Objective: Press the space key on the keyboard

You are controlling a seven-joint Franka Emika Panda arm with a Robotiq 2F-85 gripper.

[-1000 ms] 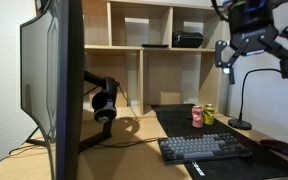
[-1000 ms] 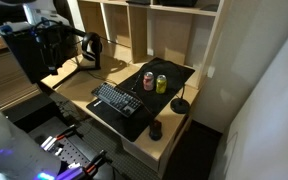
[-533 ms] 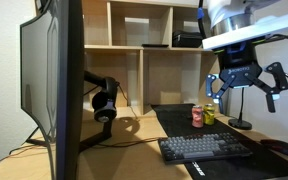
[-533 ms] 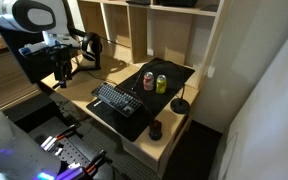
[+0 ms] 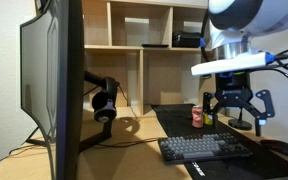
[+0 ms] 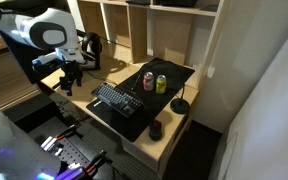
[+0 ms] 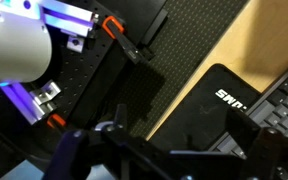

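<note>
Hanging high beside the keyboard (image 5: 206, 148), we hold the pincer (image 5: 236, 113) wide and empty, since pressing the space key should need no grasp.

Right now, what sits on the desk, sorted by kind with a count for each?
Keyboard: 1
Drink cans: 2, red and yellow-green
Mouse: 1
Gooseneck stand with round base: 1
Headphones: 1
Monitor: 1
Desk mat: 1
Total: 8

A light wooden desk (image 5: 134, 131) is backed by open cubby shelving (image 5: 144, 47) — a white wall (image 6: 269, 80) is seen alongside.
</note>
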